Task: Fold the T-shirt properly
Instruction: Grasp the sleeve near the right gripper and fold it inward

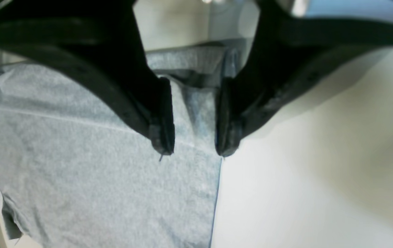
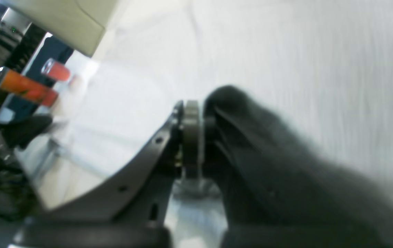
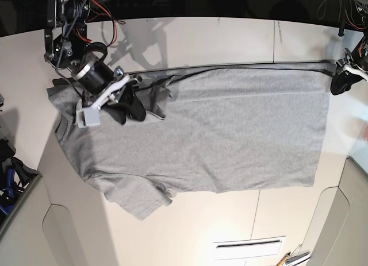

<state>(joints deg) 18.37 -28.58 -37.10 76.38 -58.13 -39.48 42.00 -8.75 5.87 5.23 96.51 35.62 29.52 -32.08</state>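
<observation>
Right claw [image 2: 192, 137] pinched; T-shirt [image 3: 230, 134] covers table [image 3: 201, 36].

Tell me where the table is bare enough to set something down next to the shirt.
Bare table runs along the far side of the T-shirt, and again on the near side between its edge and the vent slot. It is crowded at the neck end, where the right gripper holds up the cloth.

Pale table [image 3: 230, 36], grey T-shirt [image 3: 230, 134] spread flat across it
</observation>
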